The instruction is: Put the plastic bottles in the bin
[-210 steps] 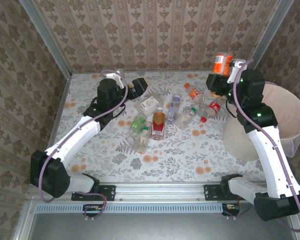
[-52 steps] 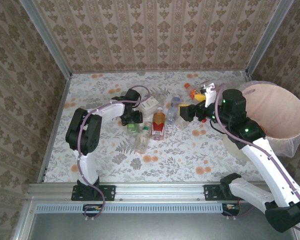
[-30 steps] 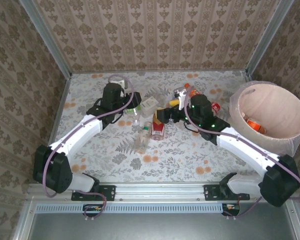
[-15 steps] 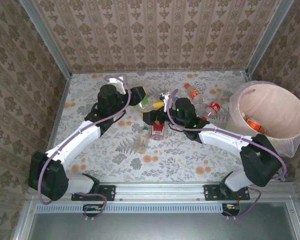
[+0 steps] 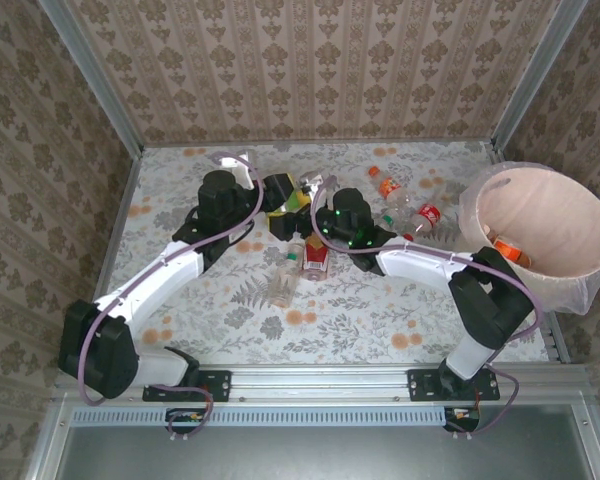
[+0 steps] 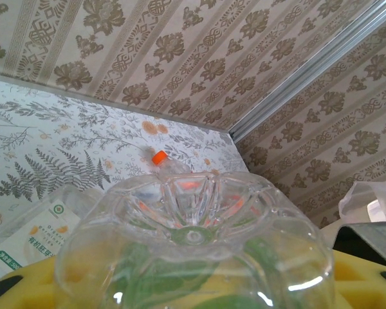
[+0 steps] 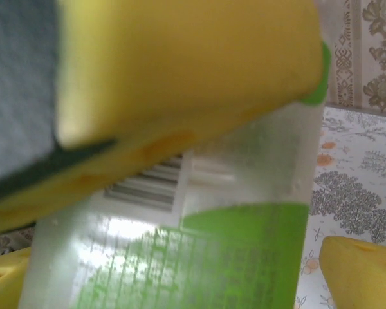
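Note:
A clear plastic bottle with a green label hangs above the table's back middle, and my left gripper is shut on it. Its ribbed base faces the left wrist camera between yellow pads. My right gripper has reached across and stands open, its fingers either side of the green label. Several more bottles lie on the table: a red-labelled one, a clear one, an orange-capped one. The pale pink bin stands at the right with an orange bottle inside.
More bottles lie between the grippers and the bin. A white carton lies below the held bottle. Patterned walls close the table at the back and sides. The right arm stretches low across the table's middle.
My right arm has swung left from the table's right side until its open fingers straddle the green-labelled bottle. My left gripper has closed on that bottle and lifted it.

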### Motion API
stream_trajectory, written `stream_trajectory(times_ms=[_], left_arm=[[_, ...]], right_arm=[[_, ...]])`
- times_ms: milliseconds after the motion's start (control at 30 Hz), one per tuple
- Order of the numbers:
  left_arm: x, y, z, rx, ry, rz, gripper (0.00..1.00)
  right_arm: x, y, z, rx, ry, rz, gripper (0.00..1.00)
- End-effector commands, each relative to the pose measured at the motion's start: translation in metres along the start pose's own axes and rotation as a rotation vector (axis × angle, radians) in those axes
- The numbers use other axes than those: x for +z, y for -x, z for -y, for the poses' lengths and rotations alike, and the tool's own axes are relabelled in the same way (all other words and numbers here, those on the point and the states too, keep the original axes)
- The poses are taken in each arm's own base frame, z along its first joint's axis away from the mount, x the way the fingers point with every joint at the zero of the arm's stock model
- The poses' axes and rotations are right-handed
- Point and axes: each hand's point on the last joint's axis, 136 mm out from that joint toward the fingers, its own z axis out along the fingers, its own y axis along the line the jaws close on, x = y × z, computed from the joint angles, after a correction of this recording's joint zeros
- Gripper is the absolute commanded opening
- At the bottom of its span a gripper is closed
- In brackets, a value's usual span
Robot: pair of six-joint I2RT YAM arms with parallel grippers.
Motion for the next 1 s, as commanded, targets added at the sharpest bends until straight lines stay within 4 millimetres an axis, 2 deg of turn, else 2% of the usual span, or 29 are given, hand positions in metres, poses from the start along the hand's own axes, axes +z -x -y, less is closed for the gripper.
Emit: stream_trajectory(times_ms=[0, 300, 433, 600, 700, 867, 967], left_arm=[[0.001, 0.005, 0.011, -0.006, -0.043, 0.015, 0.54], [0.002, 0.004, 0.013, -0.009, -0.052, 0.008, 0.54], [0.001, 0.006, 0.015, -0.009, -0.060, 0.011, 0.54], [-0.004, 0.009, 0.014, -0.017, -0.052, 0.006, 0.60], [-0.008, 0.012, 0.016, -0.022, -0.068, 0.009, 0.67], [-0.024, 0.027, 0.035, 0.002, -0.151, 0.045, 0.93], [-0.037, 0.035, 0.042, 0.049, -0.163, 0.081, 1.00]], right_arm=[[0.006, 0.020, -0.004, -0.040, 0.002, 0.068, 0.94], [0.006, 0.015, -0.003, -0.056, -0.013, 0.027, 0.69], [0.003, 0.014, -0.001, -0.061, -0.032, 0.017, 0.64], [-0.002, 0.012, 0.009, -0.054, -0.102, -0.005, 0.60], [-0.005, 0.009, 0.013, -0.060, -0.128, -0.026, 0.58], [-0.015, 0.010, 0.020, -0.084, -0.184, -0.052, 0.55], [-0.024, 0.013, 0.026, -0.097, -0.229, -0.076, 0.55]])
